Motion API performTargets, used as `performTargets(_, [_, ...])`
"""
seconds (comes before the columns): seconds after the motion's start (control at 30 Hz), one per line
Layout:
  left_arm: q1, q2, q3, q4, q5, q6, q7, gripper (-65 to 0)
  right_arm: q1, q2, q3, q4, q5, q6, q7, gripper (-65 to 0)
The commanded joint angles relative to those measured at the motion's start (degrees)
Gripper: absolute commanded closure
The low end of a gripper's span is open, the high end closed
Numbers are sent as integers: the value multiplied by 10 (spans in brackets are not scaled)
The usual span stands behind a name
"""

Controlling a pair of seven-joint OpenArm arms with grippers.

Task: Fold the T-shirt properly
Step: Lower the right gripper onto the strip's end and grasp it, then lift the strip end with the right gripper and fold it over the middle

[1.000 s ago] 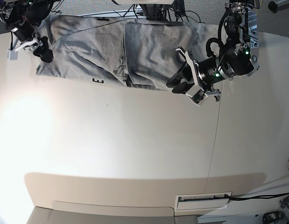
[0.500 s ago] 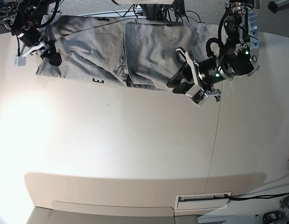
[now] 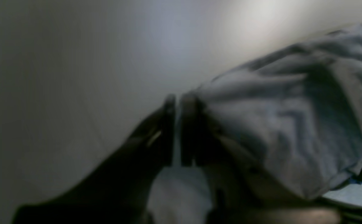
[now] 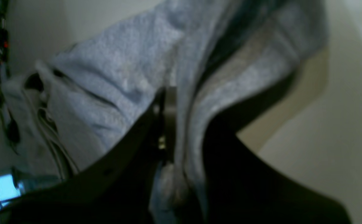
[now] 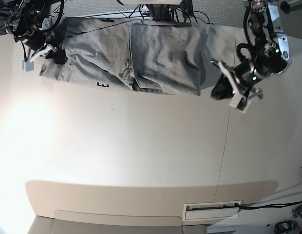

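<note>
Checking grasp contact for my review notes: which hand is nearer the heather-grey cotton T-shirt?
Right. The right hand is on the heather-grey cotton T-shirt at its edge, with fabric between its closed fingers. The left hand sits just off the opposite edge, closed, apparently holding nothing.

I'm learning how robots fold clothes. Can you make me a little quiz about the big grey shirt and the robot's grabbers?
1. True or false: the right gripper pinches the cloth of the grey short-sleeved cotton T-shirt.
2. Where is the left gripper?
A. pressed on the shirt's middle
B. beside the shirt's edge, over the pale table
C. on the shirt's collar
3. Fill in: the black letter peeking out at the shirt's near hem is ___.

Key: 1 true; 2 B; 3 E.
</note>
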Motion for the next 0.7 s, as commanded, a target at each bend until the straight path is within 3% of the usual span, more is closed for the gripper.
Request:
performTargets(0.0, [5, -4, -9, -5, -8, 1, -7, 0, 3, 8, 2, 24, 25, 7, 6, 0])
performTargets(0.3, [31, -13, -16, -195, -8, 0, -3, 0, 5, -1, 2, 186, 34, 7, -9, 0])
performTargets(0.53, [29, -12, -16, -226, -43, -10, 4, 0, 3, -72, -10, 318, 78, 7, -38, 0])
performTargets(0.67, [28, -12, -16, -226, -43, -10, 4, 0, -5, -104, -77, 363, 76, 7, -39, 0])
